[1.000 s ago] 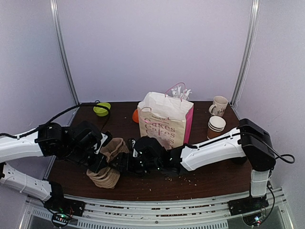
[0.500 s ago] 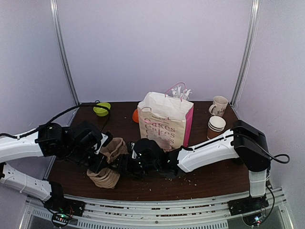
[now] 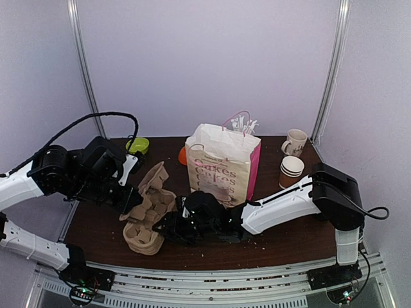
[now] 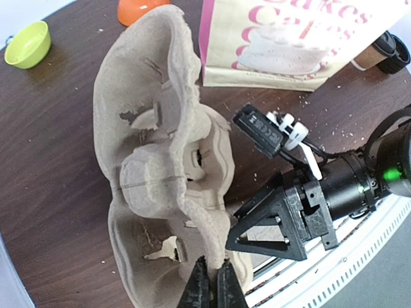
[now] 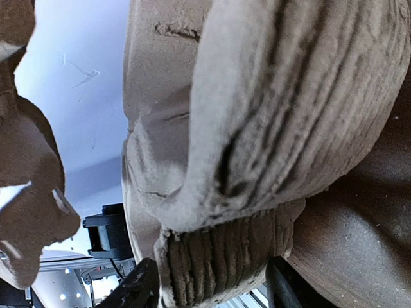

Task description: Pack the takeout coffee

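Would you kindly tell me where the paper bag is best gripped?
By the back pink loop handle, from straight above: the bag stands upright and that handle sticks up clear of its open mouth, while its thin sides would likely crumple.

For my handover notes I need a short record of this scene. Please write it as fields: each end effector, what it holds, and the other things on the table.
left end effector: shut on the rim of the cup carrier, which is tilted up
right end effector: jaws on either side of the edge of another carrier below; grip unclear
paper bag: upright, mid table, printed "Cakes"
back right: cream mug, stacked paper cups in front of it
back left: green bowl
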{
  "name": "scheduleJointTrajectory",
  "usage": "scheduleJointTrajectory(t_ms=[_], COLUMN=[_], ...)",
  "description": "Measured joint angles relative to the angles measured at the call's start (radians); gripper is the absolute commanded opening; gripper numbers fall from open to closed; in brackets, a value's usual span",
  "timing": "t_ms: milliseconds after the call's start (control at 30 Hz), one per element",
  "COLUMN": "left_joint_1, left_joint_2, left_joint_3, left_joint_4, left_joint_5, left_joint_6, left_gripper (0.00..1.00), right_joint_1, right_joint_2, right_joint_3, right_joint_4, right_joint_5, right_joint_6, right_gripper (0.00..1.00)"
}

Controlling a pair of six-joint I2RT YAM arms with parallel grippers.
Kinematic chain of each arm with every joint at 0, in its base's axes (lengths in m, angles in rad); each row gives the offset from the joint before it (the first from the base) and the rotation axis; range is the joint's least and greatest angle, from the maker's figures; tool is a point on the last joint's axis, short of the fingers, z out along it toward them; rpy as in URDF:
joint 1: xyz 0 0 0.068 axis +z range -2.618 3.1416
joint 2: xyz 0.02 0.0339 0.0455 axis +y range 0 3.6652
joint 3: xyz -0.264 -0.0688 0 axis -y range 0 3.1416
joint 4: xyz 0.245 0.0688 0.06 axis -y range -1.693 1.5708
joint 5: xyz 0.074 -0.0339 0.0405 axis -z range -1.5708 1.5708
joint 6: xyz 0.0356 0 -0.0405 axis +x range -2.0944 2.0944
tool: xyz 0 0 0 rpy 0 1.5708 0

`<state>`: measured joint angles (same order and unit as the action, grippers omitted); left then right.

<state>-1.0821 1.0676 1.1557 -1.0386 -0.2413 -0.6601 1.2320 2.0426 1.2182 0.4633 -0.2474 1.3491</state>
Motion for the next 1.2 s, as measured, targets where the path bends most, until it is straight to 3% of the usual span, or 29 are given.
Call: scheduleJointTrajectory(t_ms=[333, 433, 700, 1067, 1200], left_joint_1=[0.000, 0.000, 0.000, -0.014, -0.068], left_joint_2=[0.000, 0.004, 0.021, 0.011, 0.013], left_joint_3=[0.171, 0.207, 0.267, 0.320, 0.281], left_joint_4=[-0.087, -0.096, -0.134, -0.203, -0.188], left_joint_5=[-0.072, -0.073, -0.020, 0.235, 0.301], left_joint_6=[0.042, 0.064, 0.132, 0.255, 0.278], left_gripper=[0.00, 0.00, 0.00, 0.00, 0.00], right_joint_1=[0.003, 0.009, 0.046, 0.111, 0.111], right_joint_2=[-0.012, -0.045, -0.235, -0.702, -0.829], right_joint_3=[0.005, 0.010, 0.017, -0.153, -0.154], right_joint_4=[-0.031, -0.071, -0.222, -0.606, -0.739], right_joint_5=[0.002, 0.000, -0.001, 0.060, 0.125], right_joint_6=[-0.057, -0.100, -0.270, -0.600, -0.693], right_gripper=[0.87, 0.91, 0.90, 0.90, 0.91])
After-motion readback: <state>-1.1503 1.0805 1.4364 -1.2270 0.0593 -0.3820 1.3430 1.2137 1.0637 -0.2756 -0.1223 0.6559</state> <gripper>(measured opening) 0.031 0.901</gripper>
